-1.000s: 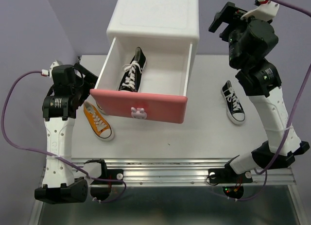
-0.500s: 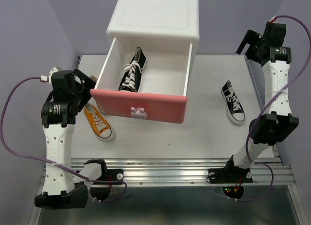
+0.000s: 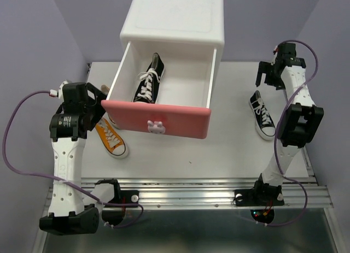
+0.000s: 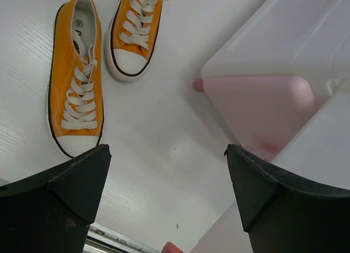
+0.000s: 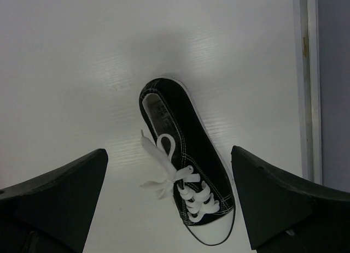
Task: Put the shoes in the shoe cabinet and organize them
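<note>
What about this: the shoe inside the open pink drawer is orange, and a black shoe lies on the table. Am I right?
Not quite. The top view shows the shoe in the open pink drawer is black, not orange. A black shoe does lie on the table.

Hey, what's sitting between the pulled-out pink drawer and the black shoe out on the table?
Nothing. The top view shows only bare white table between the drawer and that black shoe.
</note>
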Controlling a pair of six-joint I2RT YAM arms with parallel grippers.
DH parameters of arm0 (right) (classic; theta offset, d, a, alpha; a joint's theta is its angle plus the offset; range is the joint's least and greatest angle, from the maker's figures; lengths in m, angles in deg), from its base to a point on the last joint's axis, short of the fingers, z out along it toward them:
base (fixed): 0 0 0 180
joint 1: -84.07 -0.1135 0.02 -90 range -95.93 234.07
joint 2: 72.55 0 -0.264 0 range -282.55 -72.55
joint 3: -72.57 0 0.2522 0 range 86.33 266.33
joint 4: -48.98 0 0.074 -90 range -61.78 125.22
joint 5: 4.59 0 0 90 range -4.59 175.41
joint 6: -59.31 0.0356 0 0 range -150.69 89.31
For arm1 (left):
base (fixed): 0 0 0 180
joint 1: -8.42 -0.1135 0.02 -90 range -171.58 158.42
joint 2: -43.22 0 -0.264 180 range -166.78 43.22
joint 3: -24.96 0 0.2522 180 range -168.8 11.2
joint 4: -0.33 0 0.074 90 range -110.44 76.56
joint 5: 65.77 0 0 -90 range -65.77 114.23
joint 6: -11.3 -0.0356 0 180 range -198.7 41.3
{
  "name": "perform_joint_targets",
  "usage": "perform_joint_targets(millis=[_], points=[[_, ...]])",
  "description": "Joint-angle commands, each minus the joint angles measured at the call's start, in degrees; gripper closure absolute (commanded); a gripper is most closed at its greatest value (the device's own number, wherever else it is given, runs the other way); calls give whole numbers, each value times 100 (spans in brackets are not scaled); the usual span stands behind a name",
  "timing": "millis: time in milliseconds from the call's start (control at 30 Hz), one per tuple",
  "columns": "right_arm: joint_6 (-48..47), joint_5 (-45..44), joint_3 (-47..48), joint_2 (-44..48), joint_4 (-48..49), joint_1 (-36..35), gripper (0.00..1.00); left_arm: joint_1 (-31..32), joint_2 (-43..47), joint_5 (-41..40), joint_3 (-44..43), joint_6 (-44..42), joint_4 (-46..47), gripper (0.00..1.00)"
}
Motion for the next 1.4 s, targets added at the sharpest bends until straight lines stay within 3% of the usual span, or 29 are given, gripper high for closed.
perform_joint_targets(millis=[0, 200, 467, 700, 833, 1000, 1067, 1133, 1300, 1367], points=[[-420, -407, 89, -48, 74, 20, 0, -33, -18, -96, 137, 38, 82, 1], [-393, -714, -763, -101, 249, 20, 0, -33, -36, -96, 269, 29, 127, 1], [-481, -468, -1659, 119, 460, 20, 0, -33, -18, 18, 507, 38, 170, 1], [-437, -503, -1670, 14, 619, 20, 4, -33, -10, -25, 595, -76, 109, 1], [-367, -460, -1546, -118, 645, 20, 14, -41, -36, 18, 647, -76, 162, 1], [-350, -328, -1502, -214, 646, 20, 19, -33, -54, 27, 656, -103, 188, 1], [-332, -284, -1528, -223, 628, 20, 32, -33, -62, 27, 665, -103, 188, 1], [-341, -292, -1572, -206, 628, 20, 39, -33, -71, 36, 674, -94, 206, 1], [-314, -301, -1870, -145, 645, 20, 39, -33, -89, 36, 683, -94, 214, 1], [-323, -301, -1950, -109, 654, 20, 49, -41, -80, 36, 674, -94, 214, 1]])
